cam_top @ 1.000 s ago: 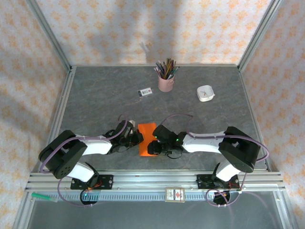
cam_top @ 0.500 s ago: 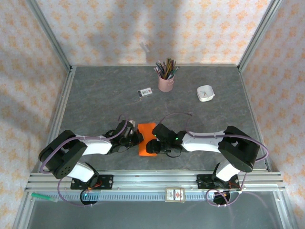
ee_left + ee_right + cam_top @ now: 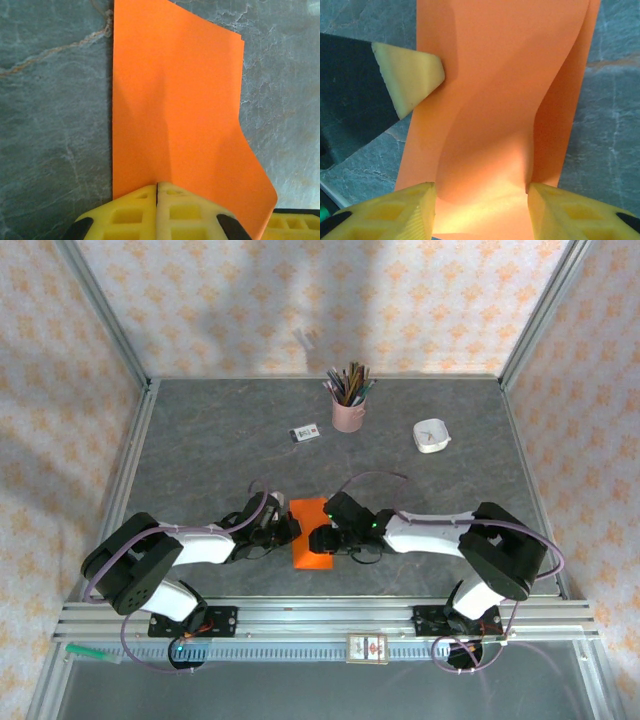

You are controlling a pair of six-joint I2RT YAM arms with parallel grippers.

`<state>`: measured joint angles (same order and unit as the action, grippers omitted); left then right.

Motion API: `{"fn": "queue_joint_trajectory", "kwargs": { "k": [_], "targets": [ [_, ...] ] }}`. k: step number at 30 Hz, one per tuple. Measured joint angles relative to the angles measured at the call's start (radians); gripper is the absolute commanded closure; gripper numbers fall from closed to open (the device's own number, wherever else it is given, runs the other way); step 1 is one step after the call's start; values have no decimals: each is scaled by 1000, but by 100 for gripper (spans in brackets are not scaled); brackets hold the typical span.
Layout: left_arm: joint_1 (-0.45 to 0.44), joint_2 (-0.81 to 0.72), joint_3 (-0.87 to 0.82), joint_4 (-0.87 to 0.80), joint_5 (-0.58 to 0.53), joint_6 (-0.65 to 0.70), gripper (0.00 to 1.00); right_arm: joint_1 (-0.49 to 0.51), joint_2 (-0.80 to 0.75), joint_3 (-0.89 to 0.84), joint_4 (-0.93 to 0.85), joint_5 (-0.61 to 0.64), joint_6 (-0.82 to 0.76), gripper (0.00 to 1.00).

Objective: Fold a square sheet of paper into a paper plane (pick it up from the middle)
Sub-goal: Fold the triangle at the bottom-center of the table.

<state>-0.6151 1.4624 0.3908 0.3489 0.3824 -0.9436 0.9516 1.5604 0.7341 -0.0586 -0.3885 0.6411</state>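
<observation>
One fold begun: pin sheet (image 3: 175,100) with shut left end effector (image 3: 157,192), pinch its bulge with parted right end effector (image 3: 481,205).

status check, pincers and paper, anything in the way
Left pincer shut, tips on edge of the orange paper. Right pincer open astride it, paper bowing up between its fingers. Pencil cup and card far back, path free.

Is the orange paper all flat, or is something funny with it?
Not flat. The orange paper bows up in a soft curve between the fingers of the right gripper, instead of lying creased flat.
</observation>
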Motion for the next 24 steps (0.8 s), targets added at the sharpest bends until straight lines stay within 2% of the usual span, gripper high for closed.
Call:
{"fn": "queue_joint_trajectory", "kwargs": {
  "k": [8, 13, 24],
  "targets": [
    [0, 1, 1, 0, 2, 2, 100, -31, 5, 37, 0, -1, -29, 50],
    [0, 1, 1, -1, 2, 2, 100, -46, 27, 58, 5, -8, -31, 55],
    [0, 1, 8, -15, 2, 3, 100, -95, 51, 54, 23, -42, 59, 60]
  ]
}}
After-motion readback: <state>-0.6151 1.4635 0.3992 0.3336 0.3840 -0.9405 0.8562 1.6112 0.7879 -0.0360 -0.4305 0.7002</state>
